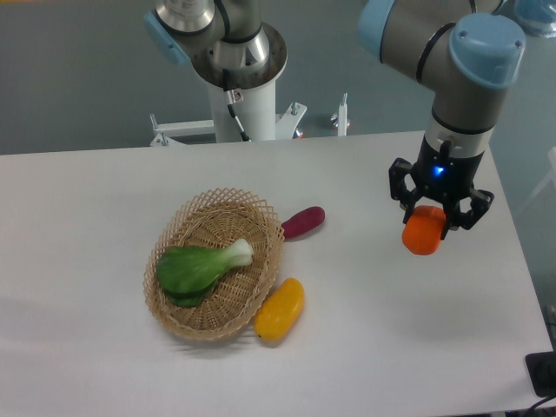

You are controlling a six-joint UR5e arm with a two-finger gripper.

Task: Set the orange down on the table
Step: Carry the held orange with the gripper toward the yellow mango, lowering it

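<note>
The orange (423, 233) is a small bright-orange fruit held between the black fingers of my gripper (427, 221), which is shut on it at the right side of the white table (365, 330). The fruit hangs below the fingers, well above the tabletop, not touching it. The arm's blue-capped wrist rises above it.
A woven wicker basket (257, 287) holding a green leafy vegetable (195, 268) sits left of centre. A purple oblong vegetable (303, 222) lies by the basket's upper right rim, a yellow-orange oval fruit (280, 309) by its lower right. The table's right edge is near the gripper.
</note>
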